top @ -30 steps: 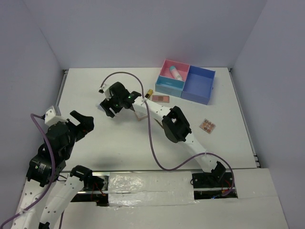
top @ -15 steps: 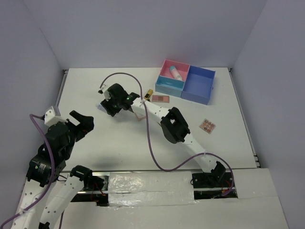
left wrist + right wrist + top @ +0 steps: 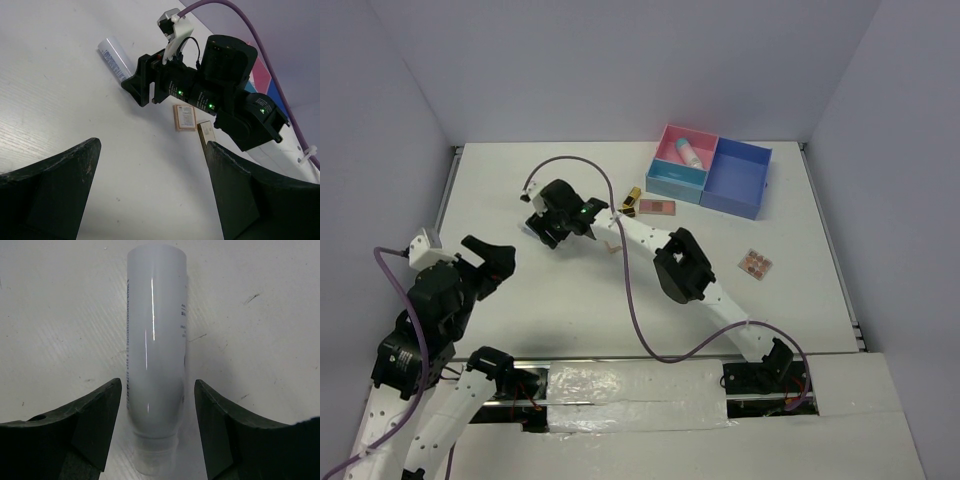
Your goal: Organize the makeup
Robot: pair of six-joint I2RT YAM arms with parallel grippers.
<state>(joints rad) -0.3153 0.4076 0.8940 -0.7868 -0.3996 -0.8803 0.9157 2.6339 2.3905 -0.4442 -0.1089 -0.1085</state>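
A white tube [image 3: 155, 340] lies flat on the table, lengthwise between the fingers of my right gripper [image 3: 156, 385]. The jaws stand open with a narrow gap on each side of the tube. From the left wrist, the tube's far end [image 3: 116, 59] sticks out beyond the right gripper [image 3: 139, 86]. Overhead, the right gripper [image 3: 542, 218] reaches to the far left of the table. A second tube [image 3: 688, 152] lies in the pink compartment. A lipstick [image 3: 633, 197] and a palette [image 3: 658, 207] lie beside the box, and another palette [image 3: 754, 264] lies further right. My left gripper [image 3: 496, 262] hovers open and empty.
The pink-and-blue compartment box [image 3: 738, 178] stands at the back right. A small peach palette [image 3: 613, 245] lies under the right arm, and the left wrist camera also sees this palette [image 3: 184, 117]. The purple cable [image 3: 630, 290] loops over the table's middle.
My right gripper has slid a little to the left, over the tube, and its jaws have narrowed. The left arm has stayed almost still.
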